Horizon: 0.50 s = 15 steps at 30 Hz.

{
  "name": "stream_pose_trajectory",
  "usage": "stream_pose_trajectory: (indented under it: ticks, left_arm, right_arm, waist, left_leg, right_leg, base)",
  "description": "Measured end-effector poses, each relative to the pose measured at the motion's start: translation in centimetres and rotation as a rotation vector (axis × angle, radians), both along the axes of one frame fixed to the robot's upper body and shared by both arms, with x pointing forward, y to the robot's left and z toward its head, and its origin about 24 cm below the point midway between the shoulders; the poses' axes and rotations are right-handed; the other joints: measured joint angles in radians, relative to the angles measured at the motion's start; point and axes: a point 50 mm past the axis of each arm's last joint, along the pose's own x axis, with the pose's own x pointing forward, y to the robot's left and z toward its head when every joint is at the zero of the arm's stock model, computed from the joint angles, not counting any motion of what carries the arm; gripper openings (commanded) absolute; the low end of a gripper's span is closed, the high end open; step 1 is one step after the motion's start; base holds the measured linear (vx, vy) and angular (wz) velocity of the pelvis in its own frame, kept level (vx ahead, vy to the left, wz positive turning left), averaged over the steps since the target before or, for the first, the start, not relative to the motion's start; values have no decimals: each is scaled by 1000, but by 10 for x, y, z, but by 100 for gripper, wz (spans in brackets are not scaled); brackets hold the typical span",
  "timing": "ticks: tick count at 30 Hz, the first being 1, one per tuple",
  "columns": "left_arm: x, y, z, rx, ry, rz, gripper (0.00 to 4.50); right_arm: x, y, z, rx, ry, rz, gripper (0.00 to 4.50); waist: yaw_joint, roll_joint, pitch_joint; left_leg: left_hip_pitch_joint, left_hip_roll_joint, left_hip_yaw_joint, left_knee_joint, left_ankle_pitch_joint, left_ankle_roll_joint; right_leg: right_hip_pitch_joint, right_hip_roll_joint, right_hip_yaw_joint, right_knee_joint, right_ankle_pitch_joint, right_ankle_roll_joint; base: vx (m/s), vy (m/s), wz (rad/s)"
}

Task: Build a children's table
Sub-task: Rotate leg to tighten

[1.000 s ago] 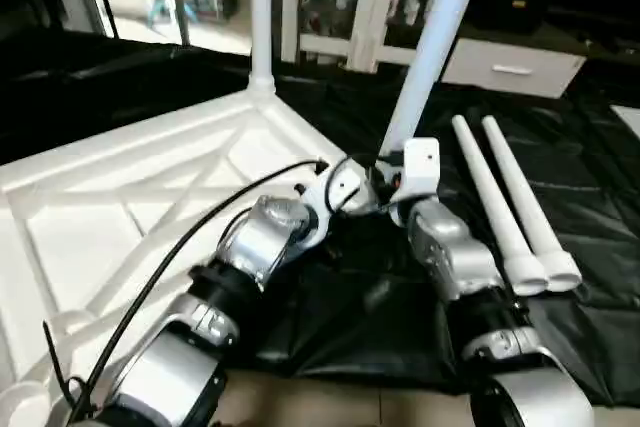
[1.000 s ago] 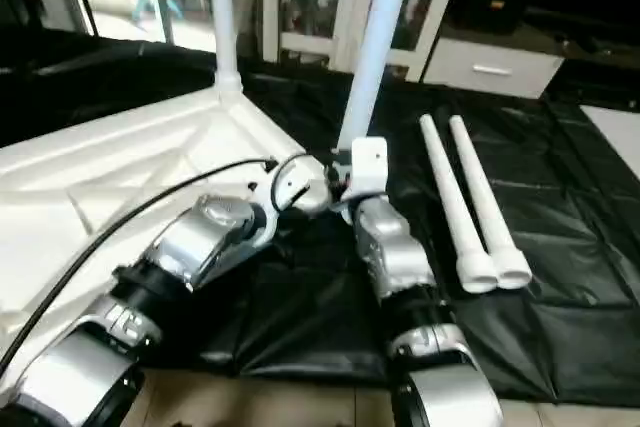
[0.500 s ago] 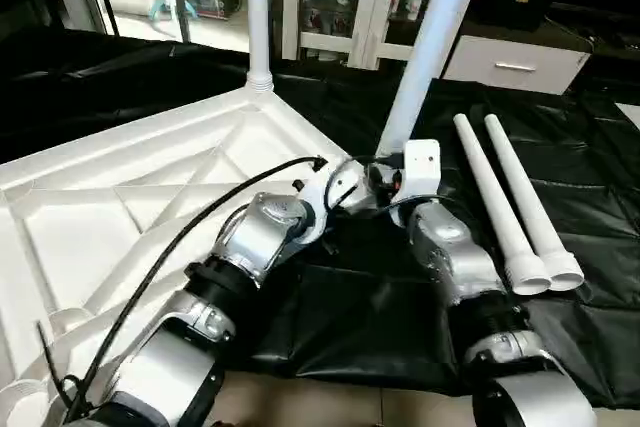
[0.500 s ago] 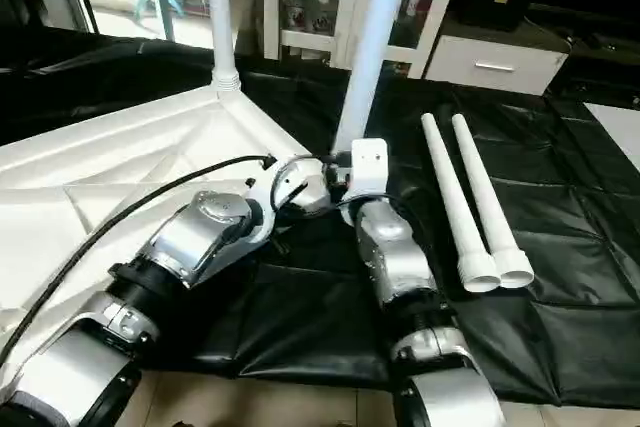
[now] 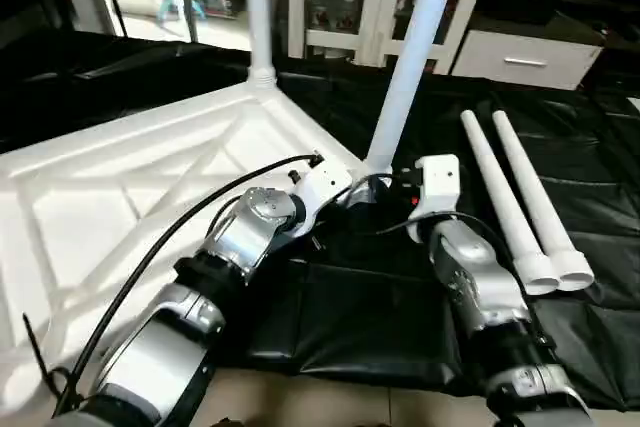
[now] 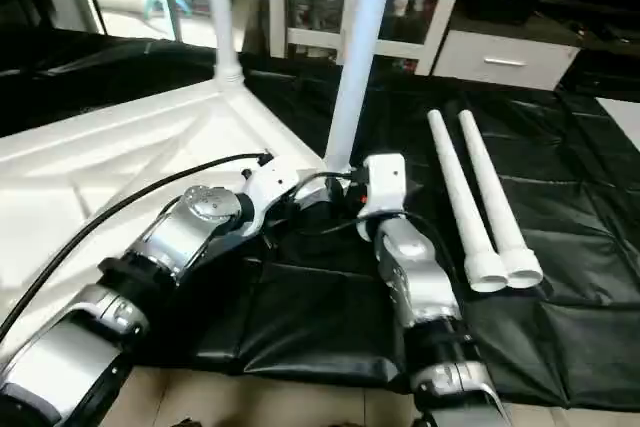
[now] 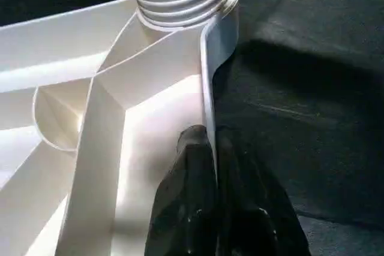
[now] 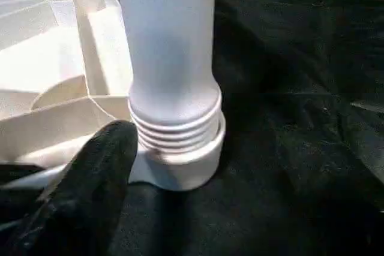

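Tabletop (image 5: 130,187), white, lying upside down on black sheeting (image 5: 400,297), X-ribbed underside facing up. 2 legs standing upright in corner sockets: far leg (image 5: 258,7) at the back corner, near leg (image 5: 410,57) at the corner closest to both grippers, threaded base seated in its socket (image 8: 180,166). 2 spare legs (image 5: 510,197) lying side by side on the sheeting, well apart from the top. Left gripper (image 7: 210,148) clamped on the tabletop's thin edge wall just beside the near socket, jaws together on either side of it. Right gripper (image 5: 400,187) near the leg's base, one black finger (image 8: 90,190) just beside the socket; jaws about half open.
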Motion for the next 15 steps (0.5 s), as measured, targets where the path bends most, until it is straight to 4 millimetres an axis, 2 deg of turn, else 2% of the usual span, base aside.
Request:
stream_pose_trajectory:
  ticks: [2, 5, 8, 12, 15]
  left_arm:
    - [1, -2, 0, -16, -17, -6, 57]
    - [2, -9, 14, -154, -63, -17, 76]
    - [5, -10, 23, -194, -103, -22, 97]
    - [3, 0, 29, -236, -101, -25, 126]
    - [-6, 17, 30, -232, -60, -57, 150]
  right_arm:
    - [0, -2, 1, -7, -6, -7, 433]
    - [-3, -2, 0, -12, 0, -2, 433]
    - [-4, -1, 0, -21, 2, 3, 433]
    - [-7, -3, 0, -24, -4, 10, 433]
    - [-10, -6, 3, -21, -19, 37, 433]
  waist:
    - [8, 2, 0]
    - [14, -4, 2]
    - [9, -5, 2]
    - [4, -6, 3]
    - [3, -6, 3]
  left_leg:
    - [0, 0, 0, 0, 0, 0]
    - [0, 1, 0, 1, 2, 1]
    - [0, 0, 0, 1, 1, 3]
    - [0, 1, 1, -2, 1, 3]
    - [0, 1, 1, -3, 1, 3]
  right_leg:
    - [0, 0, 0, 0, -1, 2]
    - [-1, 0, -2, 0, 1, -1]
    - [-1, -1, 0, -2, 1, -1]
    - [-2, 0, 0, -2, 0, -1]
    - [-3, 0, 0, -1, -2, -2]
  base:
    - [0, 0, 0]
    - [0, 0, 0]
    - [0, 0, 0]
    - [0, 0, 0]
    - [0, 0, 0]
